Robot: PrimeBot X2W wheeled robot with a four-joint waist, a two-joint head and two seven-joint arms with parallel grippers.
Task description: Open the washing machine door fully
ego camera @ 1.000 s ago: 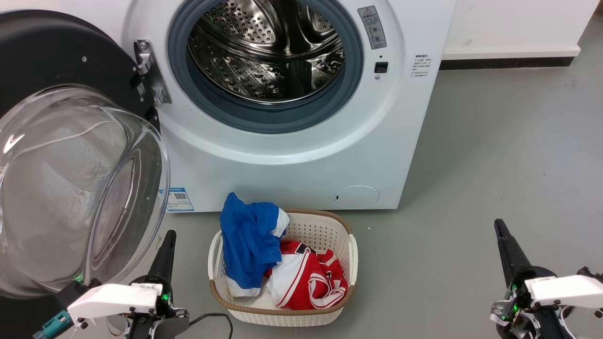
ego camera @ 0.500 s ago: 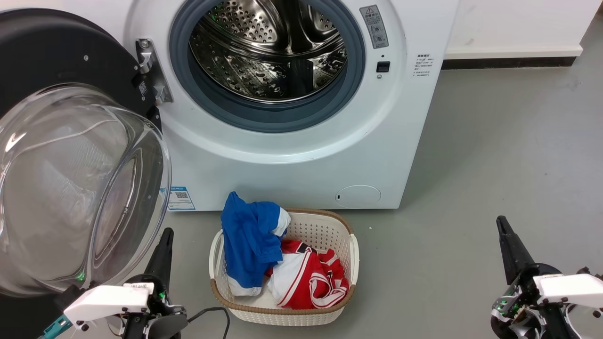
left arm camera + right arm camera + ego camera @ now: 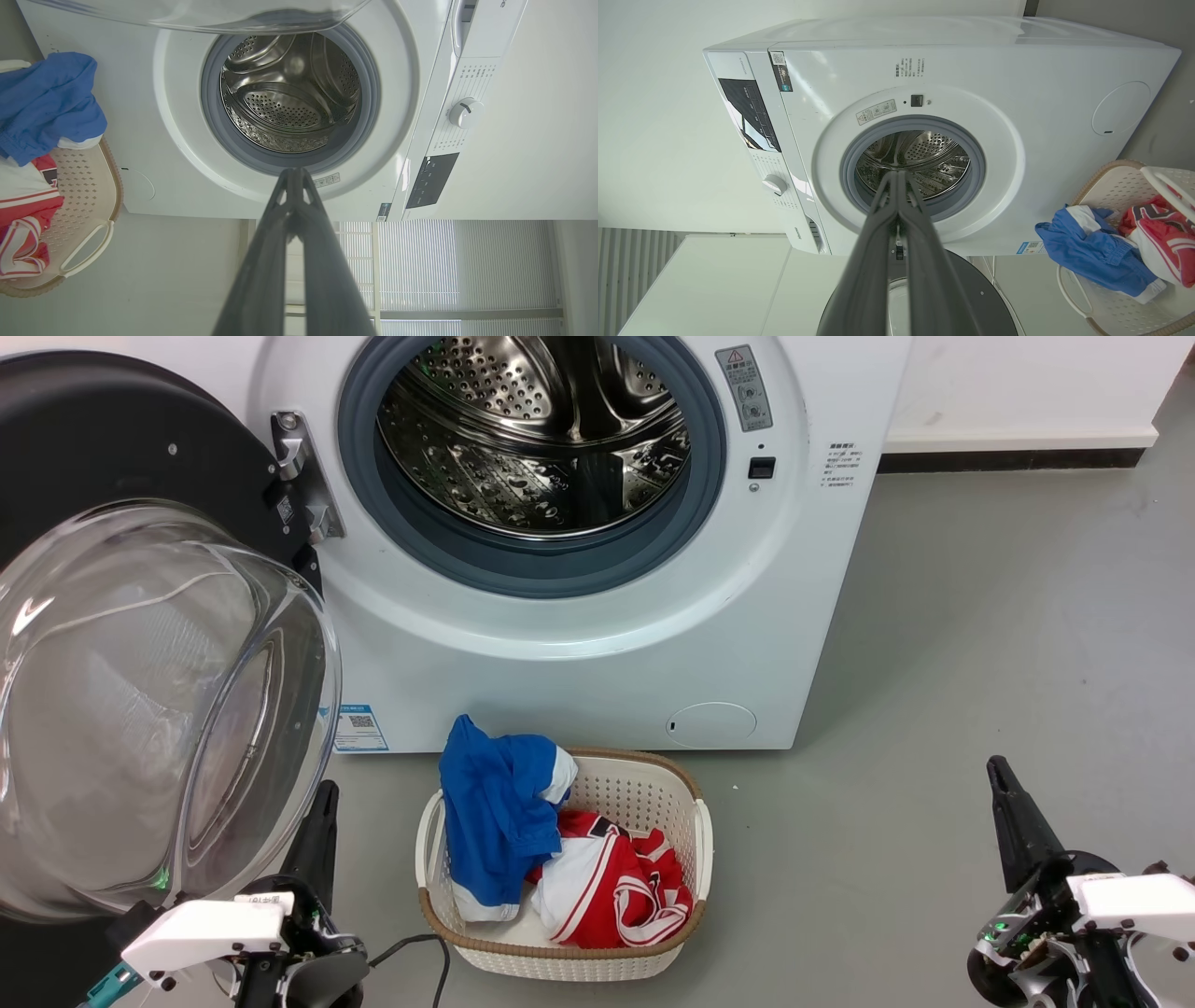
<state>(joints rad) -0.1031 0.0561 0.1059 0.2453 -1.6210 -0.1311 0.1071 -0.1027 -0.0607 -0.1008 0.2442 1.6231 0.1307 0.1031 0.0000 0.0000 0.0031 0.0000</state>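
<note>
The washing machine (image 3: 579, 681) stands white at centre with its steel drum (image 3: 532, 439) exposed. The washing machine door (image 3: 103, 448), black with a clear bulging glass bowl (image 3: 140, 709), is swung out on its hinge (image 3: 299, 476) to the left. My left gripper (image 3: 326, 793) is shut, low at the left, right beside the bowl's lower right edge, holding nothing. The left wrist view has its fingers (image 3: 295, 196) pressed together under the bowl (image 3: 201, 14). My right gripper (image 3: 997, 767) is shut over bare floor at the lower right. Its wrist view shows the fingers (image 3: 896, 200) together, the door (image 3: 971, 289) below.
A white laundry basket (image 3: 698, 840) sits on the grey floor before the machine, holding a blue garment (image 3: 495, 803) and a red-and-white one (image 3: 625, 887). A dark cable (image 3: 411, 947) runs by the basket's left. The wall's skirting (image 3: 1008, 453) lies far right.
Both arms have turned a little, their fingertips rising slightly. The whole picture has shifted a few pixels. The door stands as before.
</note>
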